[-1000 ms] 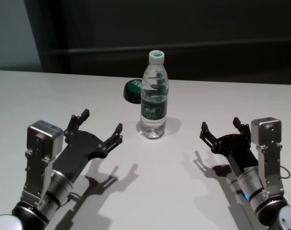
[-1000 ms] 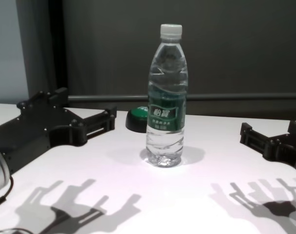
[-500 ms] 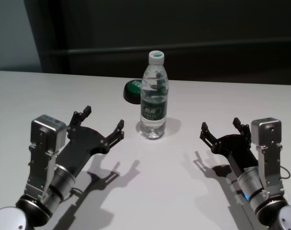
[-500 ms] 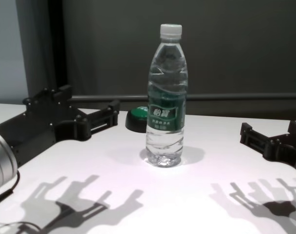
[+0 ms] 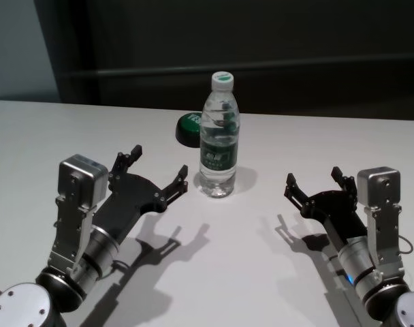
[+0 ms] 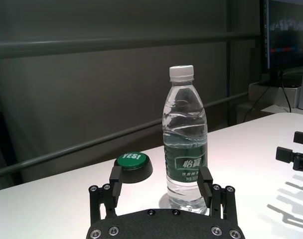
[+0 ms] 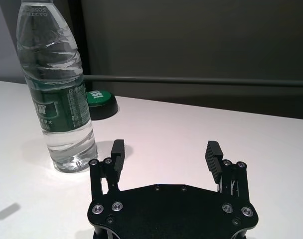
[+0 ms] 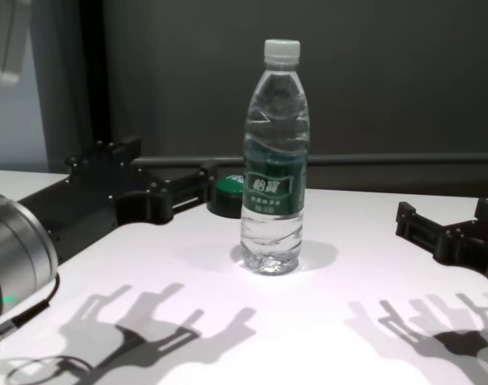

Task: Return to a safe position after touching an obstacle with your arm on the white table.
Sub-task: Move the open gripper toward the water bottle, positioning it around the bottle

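Note:
The obstacle, a tall clear water bottle (image 5: 218, 139) with a white cap and a dark green label, stands upright on the white table (image 5: 71, 129), mid-table. My left gripper (image 5: 159, 165) is open and empty just left of the bottle's base, one fingertip (image 5: 183, 177) a small gap from it. In the left wrist view the bottle (image 6: 185, 149) stands just beyond the open left gripper (image 6: 160, 177). My right gripper (image 5: 313, 176) is open and empty, low over the table well right of the bottle. The right wrist view shows the right gripper (image 7: 165, 148) and the bottle (image 7: 57, 89) off to one side.
A low black-and-green dome button (image 5: 188, 128) sits on the table just behind and left of the bottle, beyond my left fingers. A dark wall with a rail runs behind the table's far edge. Bare white tabletop lies between the two arms.
My left gripper has moved forward and to the right, closer to the bottle's base. The bottle and the right arm have not moved.

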